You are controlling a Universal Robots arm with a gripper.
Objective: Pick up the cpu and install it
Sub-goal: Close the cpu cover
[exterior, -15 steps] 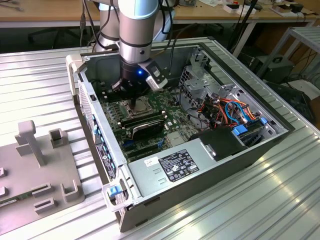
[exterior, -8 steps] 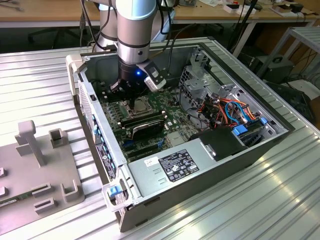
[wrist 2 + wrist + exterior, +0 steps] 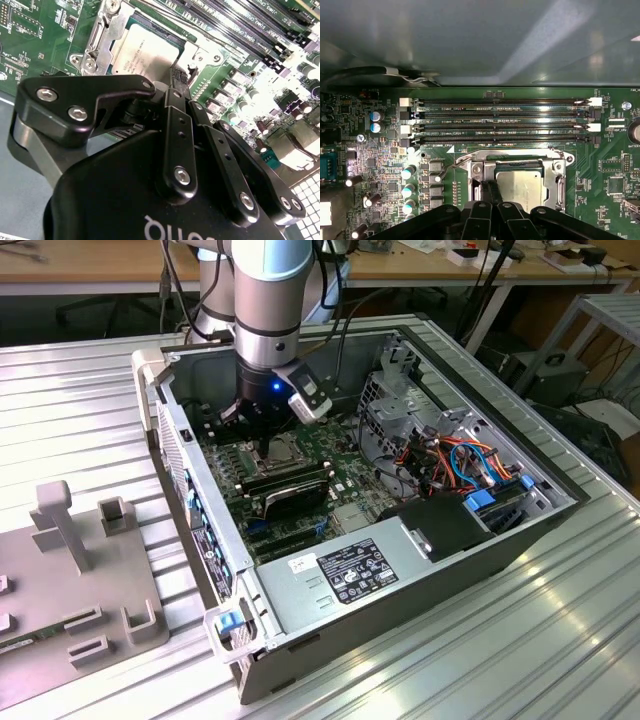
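The cpu (image 3: pixel 145 50) is a flat silvery-tan square lying inside the metal-framed socket (image 3: pixel 97 37) on the green motherboard. In the first wrist view the cpu (image 3: pixel 520 186) sits level in the socket (image 3: pixel 555 172), whose frame is open around it. My gripper (image 3: pixel 181 75) hangs low over the socket, its black fingers drawn together with the tips at one edge of the cpu. The first wrist view shows the gripper (image 3: pixel 489 189) the same way, with nothing between the fingers. In the exterior view the gripper (image 3: pixel 262 432) is down inside the open computer case, leaving most of the socket in view.
The case walls (image 3: pixel 200 490) ring the motherboard. Long memory slots (image 3: pixel 500 120) run beside the socket, with black sticks (image 3: pixel 290 490) nearby. A power supply (image 3: pixel 350 575), coloured cables (image 3: pixel 460 460) and a drive cage fill the case's other half. A grey fixture (image 3: pixel 80 580) stands outside.
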